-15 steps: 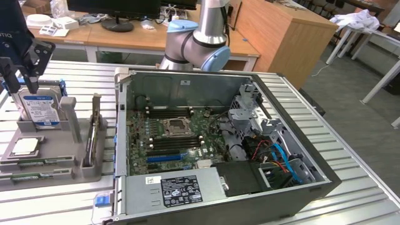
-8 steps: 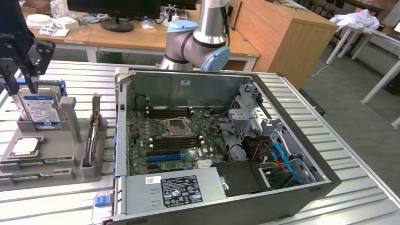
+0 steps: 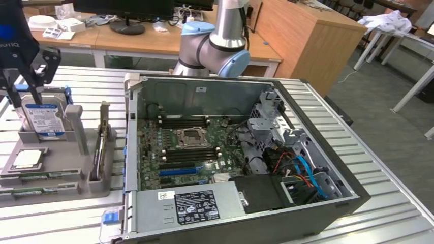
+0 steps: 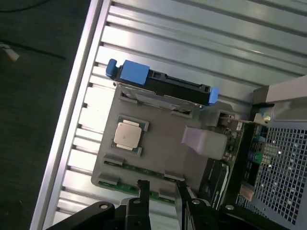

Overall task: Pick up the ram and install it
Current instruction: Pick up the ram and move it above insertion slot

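Note:
Two ram sticks lie flat in slots along the near edge of the grey fixture [image 3: 74, 168]: one ram [image 3: 30, 191] at the outer edge and a second one [image 3: 48, 175] just behind it. In the wrist view they show as thin green strips, the outer ram [image 4: 127, 188] and the inner one [image 4: 139, 168]. My gripper [image 3: 27, 84] hangs high over the fixture at the exterior view's left. Seen from the wrist, the gripper [image 4: 160, 188] is open, its two black fingers straddling the outer ram from above without touching it. Nothing is held.
The fixture also holds a blue-labelled hard drive [image 3: 42, 119] standing upright, a square silver processor [image 3: 27, 158] and a thin upright board [image 3: 101, 147]. To the exterior view's right lies the open computer case [image 3: 203, 81] with its motherboard [image 3: 190, 147] and dark memory slots.

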You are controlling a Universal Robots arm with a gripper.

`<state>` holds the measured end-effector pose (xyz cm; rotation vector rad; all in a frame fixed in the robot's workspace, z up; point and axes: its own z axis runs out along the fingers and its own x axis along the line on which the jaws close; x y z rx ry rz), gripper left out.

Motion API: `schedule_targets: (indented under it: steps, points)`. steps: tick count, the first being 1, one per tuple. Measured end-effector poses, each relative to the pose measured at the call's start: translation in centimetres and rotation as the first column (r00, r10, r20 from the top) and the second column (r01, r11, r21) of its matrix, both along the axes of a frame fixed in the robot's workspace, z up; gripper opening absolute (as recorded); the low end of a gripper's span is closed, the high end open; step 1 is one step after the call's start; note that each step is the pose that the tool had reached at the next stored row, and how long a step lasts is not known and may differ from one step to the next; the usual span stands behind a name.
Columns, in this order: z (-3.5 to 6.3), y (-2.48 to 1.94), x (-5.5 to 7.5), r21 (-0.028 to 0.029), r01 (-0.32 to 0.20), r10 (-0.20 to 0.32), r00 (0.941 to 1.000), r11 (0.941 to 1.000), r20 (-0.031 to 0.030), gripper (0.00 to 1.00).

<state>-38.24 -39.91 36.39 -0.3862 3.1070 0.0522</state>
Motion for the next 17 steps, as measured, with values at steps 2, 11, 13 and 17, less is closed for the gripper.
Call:
schedule_targets:
  steps: [2,11,13,17]
  points:
    - [-0.26,0.00,0.0,0.0001,-0.036,0.036,0.9994,0.9994,0.0000,0.35]
    - [-1.45,0.00,0.0,0.0000,-0.199,0.199,0.9800,0.9800,0.0000,0.35]
    - [-1.73,0.00,0.0,0.0001,-0.235,0.235,0.9720,0.9720,0.0002,0.35]
    - [-2.25,0.00,0.0,0.0000,-0.305,0.305,0.9525,0.9525,0.0000,0.35]
